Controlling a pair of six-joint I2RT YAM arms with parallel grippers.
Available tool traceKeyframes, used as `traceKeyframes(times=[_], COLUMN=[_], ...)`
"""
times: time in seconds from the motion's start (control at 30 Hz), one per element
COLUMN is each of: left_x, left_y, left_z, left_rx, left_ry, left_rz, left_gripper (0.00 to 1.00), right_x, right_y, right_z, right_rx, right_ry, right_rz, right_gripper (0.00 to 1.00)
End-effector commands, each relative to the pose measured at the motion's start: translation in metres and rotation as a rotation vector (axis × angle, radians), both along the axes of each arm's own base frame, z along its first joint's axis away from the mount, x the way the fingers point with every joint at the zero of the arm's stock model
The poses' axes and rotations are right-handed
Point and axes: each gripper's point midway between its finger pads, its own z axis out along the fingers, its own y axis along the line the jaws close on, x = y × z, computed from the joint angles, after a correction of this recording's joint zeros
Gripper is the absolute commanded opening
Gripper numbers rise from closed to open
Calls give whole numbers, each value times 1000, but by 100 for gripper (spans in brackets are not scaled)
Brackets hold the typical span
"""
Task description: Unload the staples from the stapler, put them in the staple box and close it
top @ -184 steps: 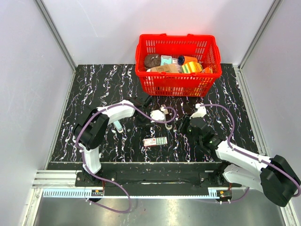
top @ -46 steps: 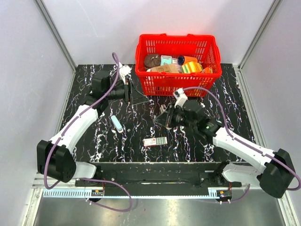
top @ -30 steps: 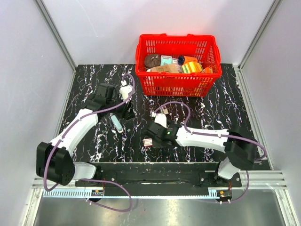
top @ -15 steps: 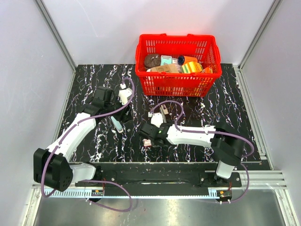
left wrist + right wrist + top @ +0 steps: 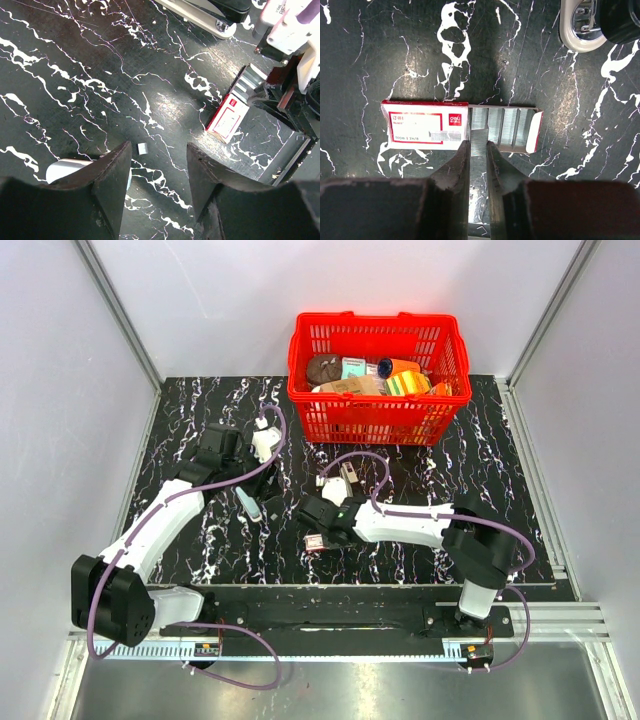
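The stapler (image 5: pixel 347 476) lies on the black marble table, dark on top with a pale base and metal parts. It shows at the top of the left wrist view (image 5: pixel 205 12) and in the top right corner of the right wrist view (image 5: pixel 597 20). My right gripper (image 5: pixel 478 146) is shut on a silvery strip of staples (image 5: pixel 479 137), held over the open end of a red-and-white staple box (image 5: pixel 427 125) in which more strips lie. In the top view this gripper (image 5: pixel 312 530) is at the box (image 5: pixel 320 542). My left gripper (image 5: pixel 159 150) is open and empty, low over the table.
A red basket (image 5: pixel 300 350) full of items stands at the back. A pale blue pill-shaped object (image 5: pixel 246 502) lies by my left gripper (image 5: pixel 268 502) and shows in the left wrist view (image 5: pixel 65 170). A small staple fragment (image 5: pixel 142 148) lies near it.
My right arm has swung left and down to the staple box with the strip in its jaws. My left arm has come from the back left down beside the pale blue object.
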Motion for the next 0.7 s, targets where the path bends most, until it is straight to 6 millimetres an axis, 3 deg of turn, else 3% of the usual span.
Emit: traceKeyframes(times=[0.0, 0.67], left_x=[2, 2], left_y=[0, -1], left_z=[12, 15], left_rx=[-17, -23], left_ry=[-42, -47], left_rz=[1, -1], left_gripper=[52, 52], right_x=[3, 5], right_y=[7, 5], right_z=[5, -6], right_rx=[28, -5], right_ry=[-1, 45], right_rz=[18, 18], right_gripper=[6, 11])
